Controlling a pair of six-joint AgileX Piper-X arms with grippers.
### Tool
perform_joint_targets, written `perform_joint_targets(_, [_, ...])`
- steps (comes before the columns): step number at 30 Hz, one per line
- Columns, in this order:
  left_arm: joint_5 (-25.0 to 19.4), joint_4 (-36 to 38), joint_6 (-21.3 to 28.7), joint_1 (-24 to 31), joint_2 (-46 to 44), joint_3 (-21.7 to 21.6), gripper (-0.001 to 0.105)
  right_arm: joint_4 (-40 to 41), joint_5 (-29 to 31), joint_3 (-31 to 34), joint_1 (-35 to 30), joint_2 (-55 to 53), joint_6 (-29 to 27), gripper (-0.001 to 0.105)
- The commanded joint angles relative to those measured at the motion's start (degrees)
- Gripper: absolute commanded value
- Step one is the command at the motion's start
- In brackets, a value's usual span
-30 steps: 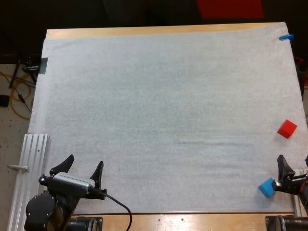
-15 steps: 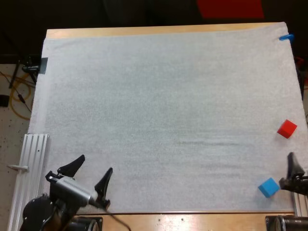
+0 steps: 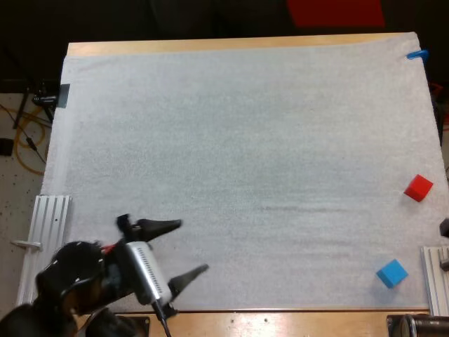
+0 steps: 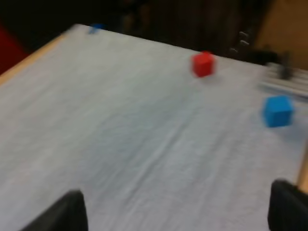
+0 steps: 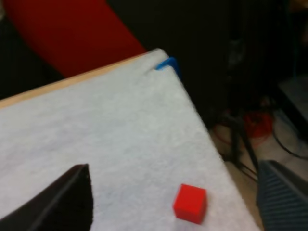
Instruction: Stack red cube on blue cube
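The red cube (image 3: 419, 187) sits near the mat's right edge, and the blue cube (image 3: 391, 273) lies nearer the front, close to the right corner. They are apart, each flat on the mat. My left gripper (image 3: 184, 247) hovers open at the front left, pointing right across the mat. From the left wrist, the red cube (image 4: 202, 64) and blue cube (image 4: 277, 110) lie far ahead of the open left gripper (image 4: 178, 216). My right gripper (image 5: 173, 168) is open, with the red cube (image 5: 190, 203) on the mat far below and ahead of it.
An aluminium rail (image 3: 45, 232) lies beside the mat's left front, and another rail (image 3: 435, 281) at the right front by the blue cube. The mat's right edge (image 5: 207, 130) drops off just past the red cube. Cables lie on the floor at left.
My left gripper rose and swung round to point right. My right gripper drew back from beside the blue cube and almost left the high view at the right edge.
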Motion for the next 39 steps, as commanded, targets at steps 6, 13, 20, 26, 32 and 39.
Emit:
perform_joint_targets(6, [-0.7, -0.6, 0.5, -11.6, 7.0, -1.3, 0.073, 3.6, 2.1, -2.9, 0.0, 12.1, 0.6, 0.069])
perform_joint_targets(13, [-4.2, -0.6, 0.5, -18.8, 11.5, -1.3, 0.073, 1.6, 1.2, -3.0, 0.0, 28.4, 3.0, 0.069])
perform_joint_targets(20, [-4.2, -0.6, 0.1, -19.5, 12.3, -1.3, 0.073, -4.0, -1.3, -3.0, -1.2, 43.8, 5.5, 0.069])
perform_joint_targets(26, [-4.2, -0.6, -0.2, -19.5, 12.3, -1.3, 0.073, -4.9, -4.6, -3.0, -5.5, 53.8, 6.9, 0.069])
perform_joint_targets(32, [-4.2, -0.6, -0.2, -19.5, 12.3, -1.3, 0.073, -9.6, -9.8, -3.0, -9.0, 61.9, 7.5, 0.069])
perform_joint_targets(39, [-4.2, -1.1, -0.2, -19.5, 12.3, -1.3, 0.073, -12.7, -13.0, -3.0, -9.2, 68.5, 7.0, 0.069])
